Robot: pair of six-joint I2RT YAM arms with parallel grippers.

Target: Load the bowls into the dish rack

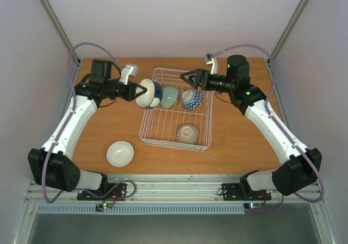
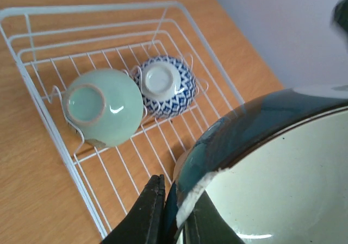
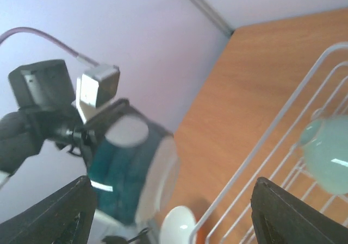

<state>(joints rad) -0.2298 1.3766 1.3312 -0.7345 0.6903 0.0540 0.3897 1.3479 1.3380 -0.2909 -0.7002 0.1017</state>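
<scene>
The white wire dish rack (image 1: 174,144) stands mid-table. In it a pale green bowl (image 1: 169,97) and a blue-patterned bowl (image 1: 191,99) stand on edge in the tines, and a tan bowl (image 1: 187,133) lies near the front. My left gripper (image 1: 140,92) is shut on the rim of a teal bowl with a cream inside (image 1: 149,93) and holds it in the air over the rack's left edge. In the left wrist view that bowl (image 2: 272,162) fills the lower right. My right gripper (image 1: 190,78) is open and empty above the rack's far side.
A white bowl (image 1: 120,153) sits upright on the wooden table, left of the rack's front corner. It also shows in the right wrist view (image 3: 178,225), below the teal bowl (image 3: 128,173). Side walls stand close to both table edges.
</scene>
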